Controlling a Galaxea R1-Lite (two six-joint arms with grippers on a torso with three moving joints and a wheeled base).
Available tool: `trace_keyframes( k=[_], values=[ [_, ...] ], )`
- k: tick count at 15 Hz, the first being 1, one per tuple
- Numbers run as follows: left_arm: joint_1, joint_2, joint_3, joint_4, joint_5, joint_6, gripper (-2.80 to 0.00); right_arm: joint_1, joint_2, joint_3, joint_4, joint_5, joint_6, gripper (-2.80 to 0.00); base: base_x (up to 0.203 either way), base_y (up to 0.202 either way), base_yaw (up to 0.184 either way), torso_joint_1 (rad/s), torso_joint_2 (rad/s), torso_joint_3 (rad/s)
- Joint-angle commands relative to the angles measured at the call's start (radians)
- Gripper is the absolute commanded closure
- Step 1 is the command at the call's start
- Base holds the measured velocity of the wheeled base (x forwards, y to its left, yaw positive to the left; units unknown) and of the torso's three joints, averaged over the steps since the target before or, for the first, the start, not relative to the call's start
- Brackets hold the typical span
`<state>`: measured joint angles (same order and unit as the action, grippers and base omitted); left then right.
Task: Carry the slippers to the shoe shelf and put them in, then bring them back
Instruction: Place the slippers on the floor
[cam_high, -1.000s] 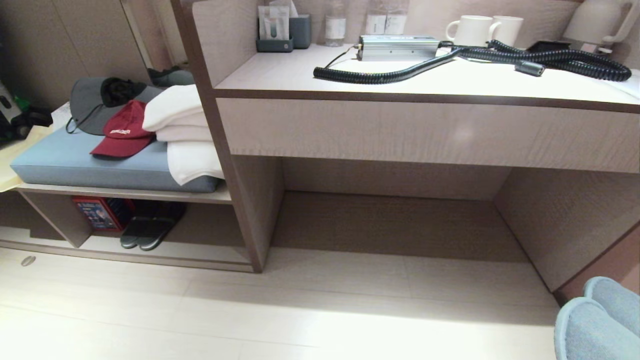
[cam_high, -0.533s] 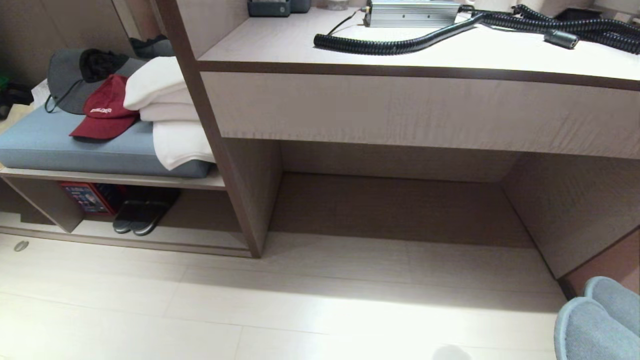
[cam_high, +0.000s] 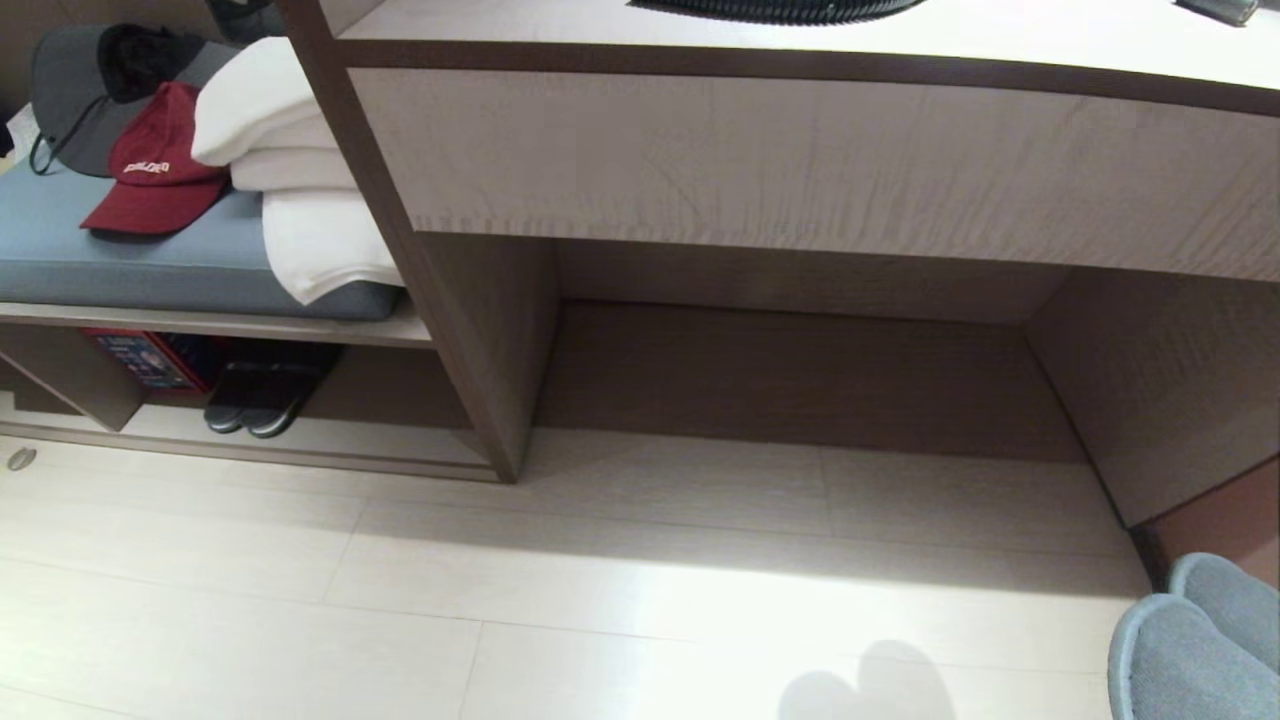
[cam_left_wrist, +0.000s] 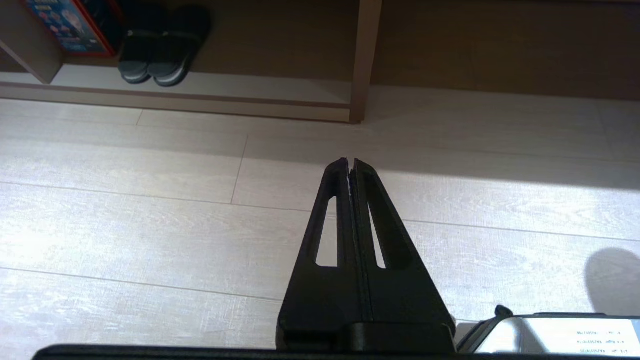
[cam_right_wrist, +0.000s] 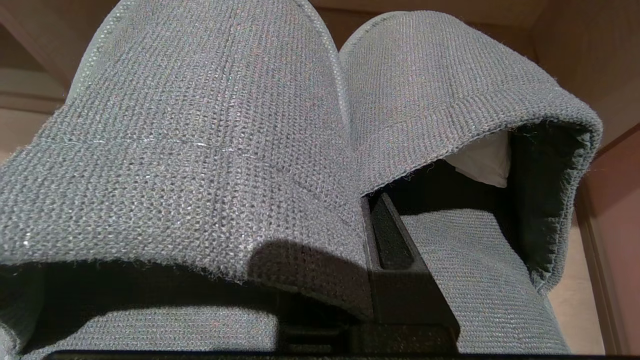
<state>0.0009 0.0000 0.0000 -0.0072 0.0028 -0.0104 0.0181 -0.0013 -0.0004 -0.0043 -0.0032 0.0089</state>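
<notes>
The slippers (cam_high: 1200, 650), slate grey-blue and soft, show at the lower right corner of the head view, held above the pale floor. In the right wrist view the slippers (cam_right_wrist: 200, 125) fill the picture side by side, toes pointing away. My right gripper (cam_right_wrist: 367, 205) is shut on their adjoining inner edges, and only one black finger (cam_right_wrist: 395, 250) shows. The shoe shelf (cam_high: 380, 440) is the low cubby at the left, under the bench; it shows again as the shoe shelf (cam_left_wrist: 250, 90) in the left wrist view. My left gripper (cam_left_wrist: 350, 162) is shut and empty over the floor.
A blacker pair of slippers (cam_high: 250, 405) and a red box (cam_high: 140, 360) sit inside the cubby. Above it a blue cushion (cam_high: 120, 260) carries a red cap (cam_high: 150, 170) and white towels (cam_high: 290, 190). A drawer front (cam_high: 800, 160) tops a wide open recess (cam_high: 800, 380).
The camera has tilted down: the furniture has slid up the picture, most of the desk top's things have left view, and more floor shows. The held slippers keep their place.
</notes>
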Motion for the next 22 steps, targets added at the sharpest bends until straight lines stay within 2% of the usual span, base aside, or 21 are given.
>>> trace_keyframes(
  k=[1, 22],
  values=[
    [-0.001, 0.0, 0.0, 0.0, 0.0, 0.0, 0.0, 0.0, 0.001, 0.002, 0.0, 0.0, 0.0, 0.0, 0.0, 0.0, 0.0, 0.011, 0.0, -0.201],
    [0.001, 0.0, 0.0, 0.0, 0.002, -0.005, 0.0, 0.0, 0.001, 0.0, 0.0, 0.0, 0.0, 0.0, 0.0, 0.0, 0.0, 0.001, 0.0, -0.198]
  ],
)
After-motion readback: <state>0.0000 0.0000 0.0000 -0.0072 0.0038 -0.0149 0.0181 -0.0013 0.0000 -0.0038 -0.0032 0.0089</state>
